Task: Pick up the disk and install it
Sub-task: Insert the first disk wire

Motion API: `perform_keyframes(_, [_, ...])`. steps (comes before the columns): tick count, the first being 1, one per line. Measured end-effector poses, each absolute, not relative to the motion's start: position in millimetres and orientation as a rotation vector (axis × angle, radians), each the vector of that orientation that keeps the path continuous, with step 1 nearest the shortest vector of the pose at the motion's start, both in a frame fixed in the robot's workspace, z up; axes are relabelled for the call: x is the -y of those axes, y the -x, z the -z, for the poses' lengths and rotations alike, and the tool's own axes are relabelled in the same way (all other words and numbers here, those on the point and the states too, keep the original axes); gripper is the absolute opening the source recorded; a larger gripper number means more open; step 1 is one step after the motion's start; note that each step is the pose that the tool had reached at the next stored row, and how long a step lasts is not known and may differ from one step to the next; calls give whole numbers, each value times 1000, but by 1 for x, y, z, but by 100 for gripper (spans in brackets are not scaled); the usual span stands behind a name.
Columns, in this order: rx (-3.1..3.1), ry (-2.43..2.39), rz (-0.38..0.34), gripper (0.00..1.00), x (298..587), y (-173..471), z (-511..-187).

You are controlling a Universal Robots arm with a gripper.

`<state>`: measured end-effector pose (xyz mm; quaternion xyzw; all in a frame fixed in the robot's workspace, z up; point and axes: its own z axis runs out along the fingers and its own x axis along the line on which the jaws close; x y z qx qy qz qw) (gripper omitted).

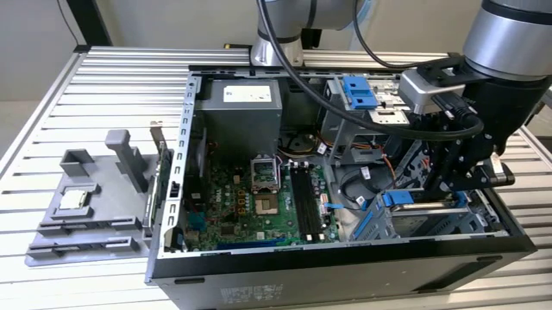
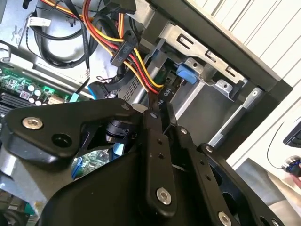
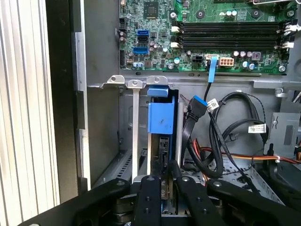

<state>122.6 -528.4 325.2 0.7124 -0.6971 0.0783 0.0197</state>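
Pincer point(image 3: 163, 184) narrow, jaws close to the disk point(image 3: 160, 117). Disk stands on edge in the metal drive bay point(image 3: 127, 141) inside the open computer case point(image 1: 345, 284). It has a thin grey body with a blue plastic bracket at the visible end. Case lies on a ribbed aluminium surface point(image 1: 103, 77). Grey fixture block point(image 1: 95, 194) sits just beside the case.

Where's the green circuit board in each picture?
Exterior view: green circuit board in the open case, on the exterior view's left of the gripper.
Second wrist view: the board beyond the gripper's black body.
First wrist view: the board beyond the blue-railed disk.
Shared landmark: the gripper.
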Motion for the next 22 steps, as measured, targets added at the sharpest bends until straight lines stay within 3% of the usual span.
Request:
perform_keyframes(6, [2163, -2211, -243, 0, 528, -123, -325])
perform_keyframes(7, [2163, -2211, -243, 100, 528, -123, -324])
perform_keyframes(21, [2165, -2212, -241, 100, 529, -123, -356])
perform_keyframes(22, [2165, -2212, -240, 0, 529, -123, -355])
